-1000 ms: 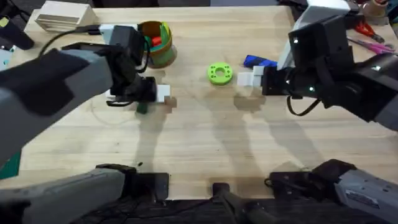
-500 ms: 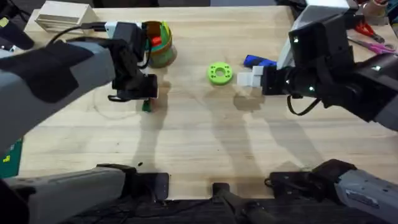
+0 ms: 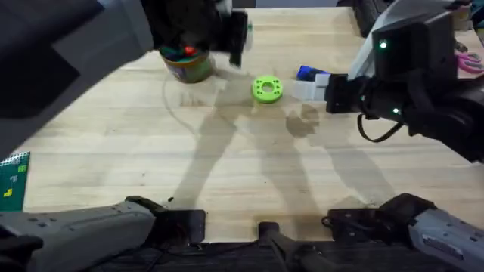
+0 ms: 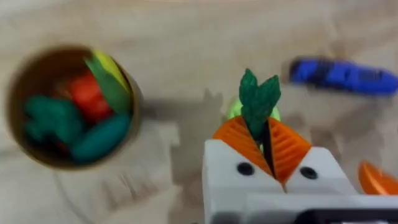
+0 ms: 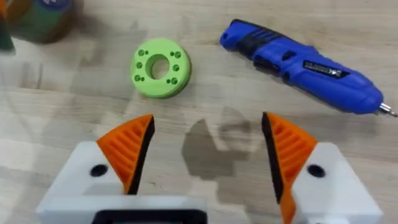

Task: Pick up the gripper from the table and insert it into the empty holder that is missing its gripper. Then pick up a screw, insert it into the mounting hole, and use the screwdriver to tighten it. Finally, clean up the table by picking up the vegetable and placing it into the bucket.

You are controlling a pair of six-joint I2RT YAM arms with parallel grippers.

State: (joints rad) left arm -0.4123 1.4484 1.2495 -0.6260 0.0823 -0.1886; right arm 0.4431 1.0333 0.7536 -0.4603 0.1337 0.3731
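One short sideways shift separates the bucket (image 4: 68, 106) from the left gripper (image 4: 268, 149), clamped on the upright vegetable (image 4: 259, 102); the right gripper (image 5: 208, 149) gapes empty.

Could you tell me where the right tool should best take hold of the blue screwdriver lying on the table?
Probably across the screwdriver's thick blue body near its middle, coming straight down from above: it lies flat on the table, its bit end is thin, and the right tool is already open.

My desk (image 5: 205, 93) is pale, matt wood with visible grain. The screwdriver (image 5: 298, 65) looks like glossy blue plastic with a thin metal tip. My pads (image 5: 127, 149) are ribbed orange plastic on smooth white plastic blocks. The disc (image 5: 160, 67) is matt lime plastic.
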